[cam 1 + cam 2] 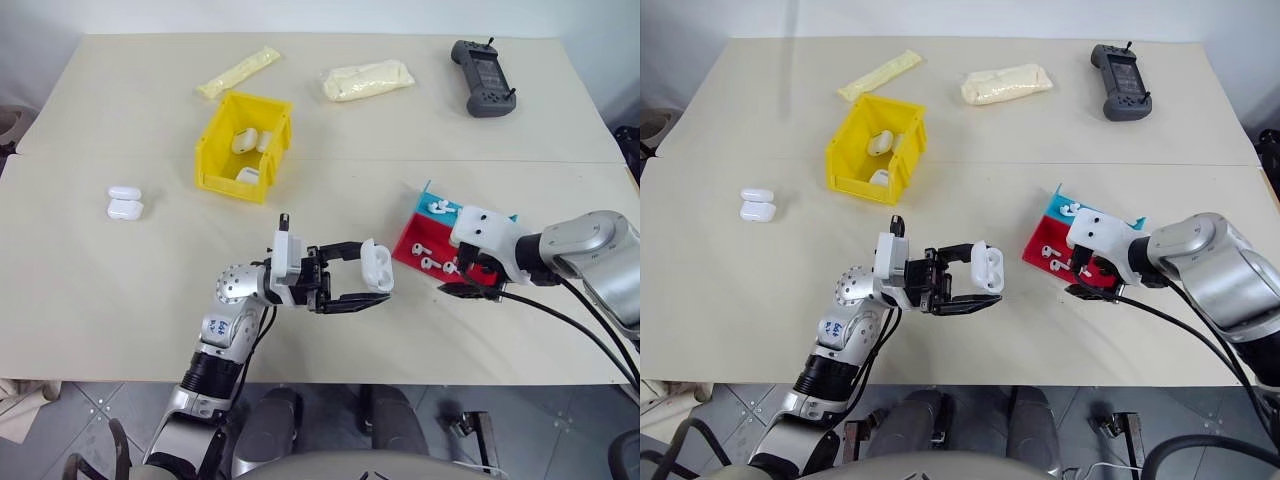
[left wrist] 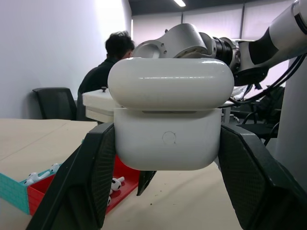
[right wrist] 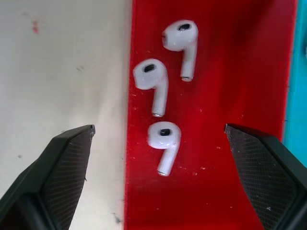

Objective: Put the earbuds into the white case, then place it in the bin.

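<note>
While the left end effector (image 1: 372, 285) clamps the glossy white pebble-shaped case (image 1: 376, 266) above the desk (image 1: 120, 270), the right end effector (image 3: 158, 139) hovers wide open over three tiny white earbuds (image 3: 164, 146) in the red tray (image 3: 211, 72); picking one comes next.

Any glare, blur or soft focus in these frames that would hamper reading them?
Left wrist view: the white case carries a bright ceiling-light highlight on its lid; the room behind is soft. Right wrist view: the earbuds are sharp, with small glints, and the right tool fingers frame them. Head views: even lighting, soft shadows under the yellow bin.
</note>
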